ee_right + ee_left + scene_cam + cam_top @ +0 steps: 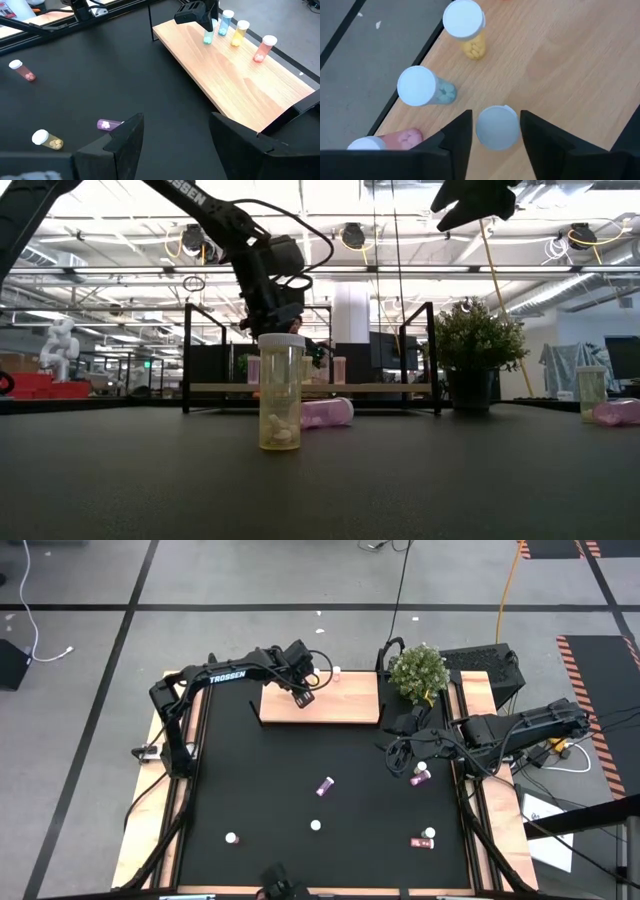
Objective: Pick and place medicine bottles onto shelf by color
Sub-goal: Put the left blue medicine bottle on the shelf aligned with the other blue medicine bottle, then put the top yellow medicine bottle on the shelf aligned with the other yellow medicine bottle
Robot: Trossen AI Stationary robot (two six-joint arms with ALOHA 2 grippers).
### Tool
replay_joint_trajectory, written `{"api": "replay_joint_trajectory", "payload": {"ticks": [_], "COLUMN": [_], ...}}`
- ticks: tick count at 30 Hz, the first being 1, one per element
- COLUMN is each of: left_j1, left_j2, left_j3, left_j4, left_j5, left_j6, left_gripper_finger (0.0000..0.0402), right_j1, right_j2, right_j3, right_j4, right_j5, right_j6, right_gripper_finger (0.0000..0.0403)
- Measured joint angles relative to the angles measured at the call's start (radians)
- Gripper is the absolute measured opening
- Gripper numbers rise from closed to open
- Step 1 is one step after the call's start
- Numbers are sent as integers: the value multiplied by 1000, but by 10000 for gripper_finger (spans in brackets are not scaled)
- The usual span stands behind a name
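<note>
On the shelf [235, 75]: five bottles stood, one between the left gripper [496, 137] jaws.
Left jaws: parted beside that bottle's [496, 127] cap; contact unclear.
Right gripper [175, 135]: wide, empty.
Left over: loose bottles [325, 785] beyond both.

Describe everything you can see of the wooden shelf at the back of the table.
The shelf is a flat rectangular board of light, fine-grained wood with thin black metal brackets at its ends, lying flat at the black table's far edge beside a potted plant. White-capped bottles stand upright along its back edge: pink, yellow and blue. The left gripper hangs over it, fingers either side of another capped bottle.
</note>
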Motion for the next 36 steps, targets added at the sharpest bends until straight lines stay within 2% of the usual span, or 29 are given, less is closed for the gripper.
{"api": "replay_joint_trajectory", "payload": {"ticks": [8, 12, 16, 21, 24, 29, 36], "left_j1": [0, 0, -8, -42, -80, -165, -269], "left_j2": [-8, -49, -117, -233, -287, -348, -353], "left_j3": [0, 45, 112, 168, 176, 176, 142], "left_j4": [-7, -81, -163, -173, -178, -199, -237], "left_j5": [0, -2, -5, -5, -5, -4, -4], "left_j6": [-3, 22, 50, 30, -17, -79, -87], "left_gripper_finger": [261, 298, 325, 339, 340, 340, 340], "right_j1": [0, 0, 0, -4, -20, -17, 85], "right_j2": [0, -13, -43, -63, -59, -46, -32], "right_j3": [0, 0, 0, 0, -5, -38, -153], "right_j4": [0, 0, 0, 0, -7, -97, -141], "right_j5": [-1, -1, -1, 0, -2, -63, -185], "right_j6": [6, 9, -27, -69, 47, 327, 574], "right_gripper_finger": [219, 219, 219, 219, 219, 219, 215]}}
